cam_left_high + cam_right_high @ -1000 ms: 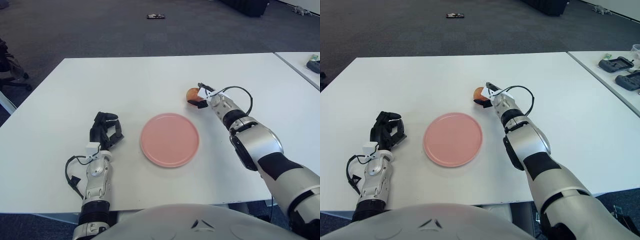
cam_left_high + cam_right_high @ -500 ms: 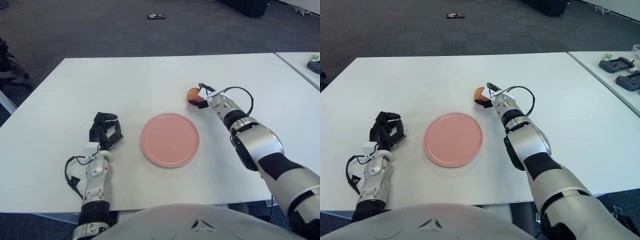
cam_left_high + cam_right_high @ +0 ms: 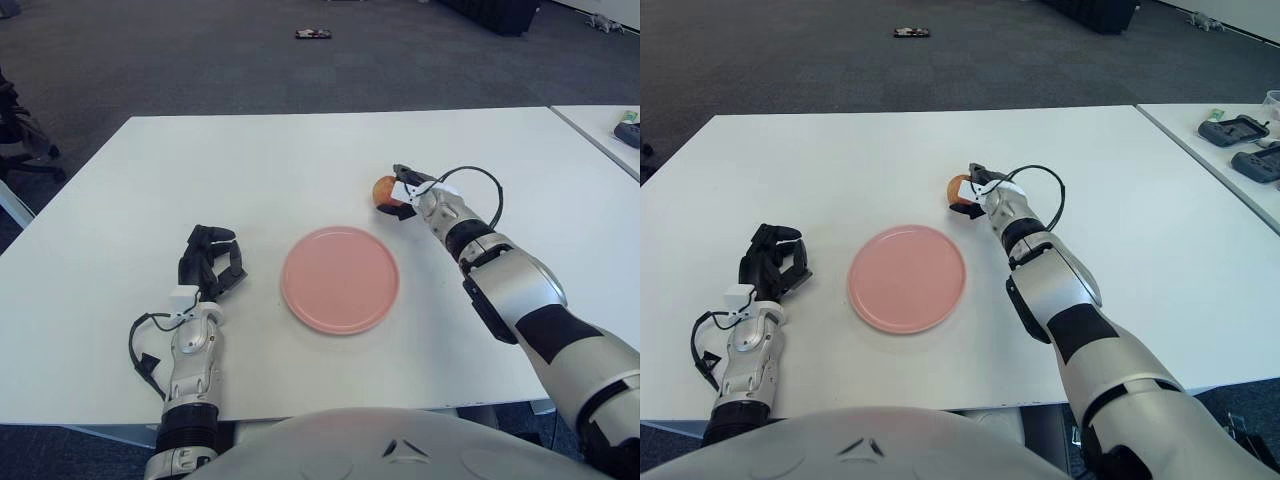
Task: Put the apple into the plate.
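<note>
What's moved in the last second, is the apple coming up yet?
Not yet. The right hand, its fingers open around the apple, has edged a little toward the far side of the table. The pink plate has not moved, and the left hand is unchanged left of the plate.

path: bare counter (image 3: 300,170) is seen between apple (image 3: 384,188) and plate (image 3: 340,278) | obstacle: left hand (image 3: 208,265) left of plate, well apart
</note>
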Robot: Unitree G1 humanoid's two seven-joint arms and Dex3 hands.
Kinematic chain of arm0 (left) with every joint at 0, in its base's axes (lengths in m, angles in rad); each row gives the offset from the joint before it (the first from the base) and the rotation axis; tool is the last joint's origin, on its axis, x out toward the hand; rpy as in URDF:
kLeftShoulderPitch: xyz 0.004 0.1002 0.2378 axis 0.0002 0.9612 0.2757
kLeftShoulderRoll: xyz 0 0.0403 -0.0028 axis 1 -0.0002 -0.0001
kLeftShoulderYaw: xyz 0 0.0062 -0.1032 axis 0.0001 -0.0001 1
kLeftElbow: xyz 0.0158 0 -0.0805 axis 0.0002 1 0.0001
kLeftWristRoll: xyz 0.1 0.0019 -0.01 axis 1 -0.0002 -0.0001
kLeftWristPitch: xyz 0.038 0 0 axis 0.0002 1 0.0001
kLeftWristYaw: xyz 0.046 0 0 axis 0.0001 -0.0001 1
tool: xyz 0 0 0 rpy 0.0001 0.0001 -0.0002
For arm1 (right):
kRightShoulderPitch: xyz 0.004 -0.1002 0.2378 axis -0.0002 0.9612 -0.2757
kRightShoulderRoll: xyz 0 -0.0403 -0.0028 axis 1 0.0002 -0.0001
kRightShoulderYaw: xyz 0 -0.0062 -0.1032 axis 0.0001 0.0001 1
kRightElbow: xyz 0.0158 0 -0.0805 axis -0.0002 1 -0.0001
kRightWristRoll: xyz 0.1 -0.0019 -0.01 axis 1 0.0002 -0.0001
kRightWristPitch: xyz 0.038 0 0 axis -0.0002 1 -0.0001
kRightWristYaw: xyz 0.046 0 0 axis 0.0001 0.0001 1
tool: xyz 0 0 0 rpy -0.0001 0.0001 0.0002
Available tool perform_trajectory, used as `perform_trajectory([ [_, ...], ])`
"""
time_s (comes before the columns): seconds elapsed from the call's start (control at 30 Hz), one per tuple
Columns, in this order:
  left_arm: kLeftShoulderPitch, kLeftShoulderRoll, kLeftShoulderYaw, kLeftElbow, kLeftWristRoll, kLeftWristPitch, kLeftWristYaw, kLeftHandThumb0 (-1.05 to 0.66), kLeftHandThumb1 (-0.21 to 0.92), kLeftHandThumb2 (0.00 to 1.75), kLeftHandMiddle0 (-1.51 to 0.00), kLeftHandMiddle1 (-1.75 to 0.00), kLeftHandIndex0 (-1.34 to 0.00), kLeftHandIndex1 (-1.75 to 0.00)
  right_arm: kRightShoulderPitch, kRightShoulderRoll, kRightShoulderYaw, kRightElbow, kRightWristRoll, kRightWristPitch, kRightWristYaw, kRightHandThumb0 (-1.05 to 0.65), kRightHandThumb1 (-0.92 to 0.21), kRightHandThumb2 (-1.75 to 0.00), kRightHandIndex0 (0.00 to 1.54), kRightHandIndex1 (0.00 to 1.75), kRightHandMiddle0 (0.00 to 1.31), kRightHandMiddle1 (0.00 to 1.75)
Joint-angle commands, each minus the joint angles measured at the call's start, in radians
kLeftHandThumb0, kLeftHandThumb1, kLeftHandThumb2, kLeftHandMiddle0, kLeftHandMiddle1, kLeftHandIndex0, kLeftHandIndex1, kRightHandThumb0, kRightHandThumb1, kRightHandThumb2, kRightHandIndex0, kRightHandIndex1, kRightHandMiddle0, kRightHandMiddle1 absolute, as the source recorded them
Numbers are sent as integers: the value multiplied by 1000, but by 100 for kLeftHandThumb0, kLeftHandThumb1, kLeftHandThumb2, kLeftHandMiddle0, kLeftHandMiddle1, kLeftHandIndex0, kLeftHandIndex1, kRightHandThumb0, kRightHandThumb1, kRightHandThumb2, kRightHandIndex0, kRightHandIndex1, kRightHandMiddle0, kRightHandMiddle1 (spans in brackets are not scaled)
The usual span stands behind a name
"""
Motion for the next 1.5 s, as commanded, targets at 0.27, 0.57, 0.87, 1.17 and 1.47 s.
perform_trajectory([
  [0.27,34,-18,-5,33,-2,43,8,-41,53,105,-59,-174,-44,-175,-5,-8,91,12,-81,6,-31,-79,-51,-88,0,0,0,10],
  [0.57,33,-31,-1,36,-10,43,14,-42,52,106,-59,-175,-45,-175,-25,-7,229,19,-209,-8,-72,-77,-46,-93,0,0,0,15],
  [0.87,31,-42,6,45,-13,31,17,-42,52,106,-58,-174,-45,-175,-35,4,300,23,-273,-14,-76,-73,-41,-99,0,0,0,32],
  [1.17,37,-43,8,46,6,12,30,-41,53,105,-60,-174,-44,-175,-30,21,344,29,-305,-6,-77,-72,-38,-102,1,9,0,56],
  [1.47,48,-43,10,30,-3,26,27,-42,52,107,-62,-175,-45,-175,-24,28,353,31,-299,-4,-84,-63,-30,-108,0,60,0,98],
])
